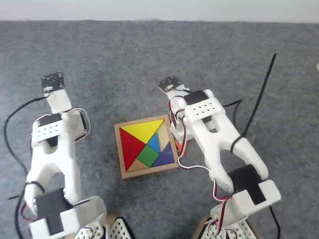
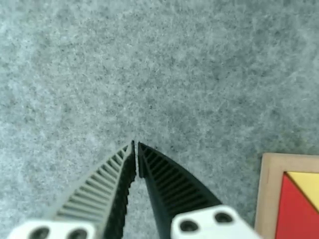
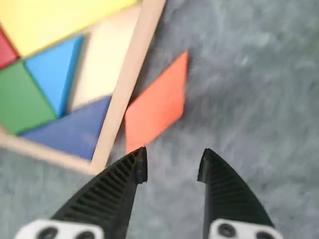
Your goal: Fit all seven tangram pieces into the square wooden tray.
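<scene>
The right fingers [image 3: 122, 186] are spread wide, just by the orange piece [image 3: 157, 102]. That piece lies on the grey table [image 3: 249, 74], right beside the wooden tray [image 3: 132, 84]. Five other pieces [image 1: 148, 155] sit inside the tray. The left fingers [image 2: 169, 184] are pressed together over the table, near the tray.

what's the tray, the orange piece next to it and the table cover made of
Tray: looks like pale bare wood, matt, with a plain light rim. Orange piece: probably painted wood, with flat even colour and no shine, though plastic can't be ruled out. Table cover: grey felt or short carpet, judging by its fuzzy, speckled fibres.
</scene>
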